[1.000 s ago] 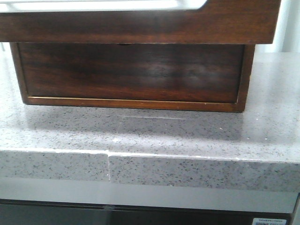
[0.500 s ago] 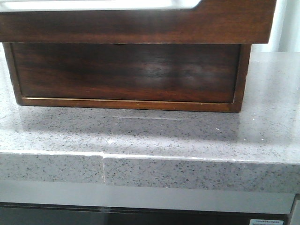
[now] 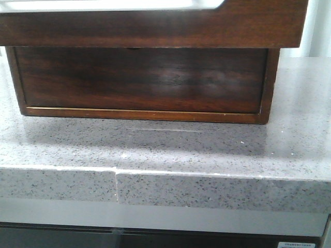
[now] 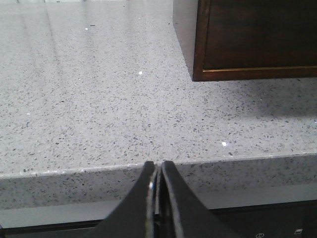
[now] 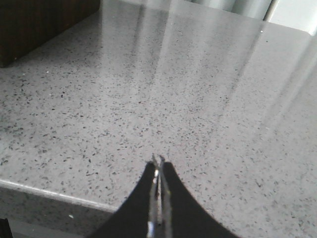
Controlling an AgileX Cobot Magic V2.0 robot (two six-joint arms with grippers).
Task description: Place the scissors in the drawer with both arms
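From my station I see the drawer (image 3: 142, 77) pulled out of its dark wooden cabinet (image 3: 155, 23), which sits on the counter (image 3: 165, 150). I can find no scissors on the stone around it, so I cannot say where they are; they may lie inside the open drawer, or somewhere my cameras miss. That fits either a finished job with the drawer left open or one where the scissors have yet to reach the counter, and I won't pick between them.

The left gripper (image 4: 157, 171) hangs at the counter's front edge with its fingers pressed together on nothing. The right gripper (image 5: 157, 166) hovers over bare stone, fingers likewise together and empty.

The drawer front is glossy, dark-stained wood with visible grain, and a thin brass-coloured line runs along the lower edge of the panel beneath it; I see no handle. The counter is polished grey speckled stone with a squared edge and a seam (image 3: 116, 183).
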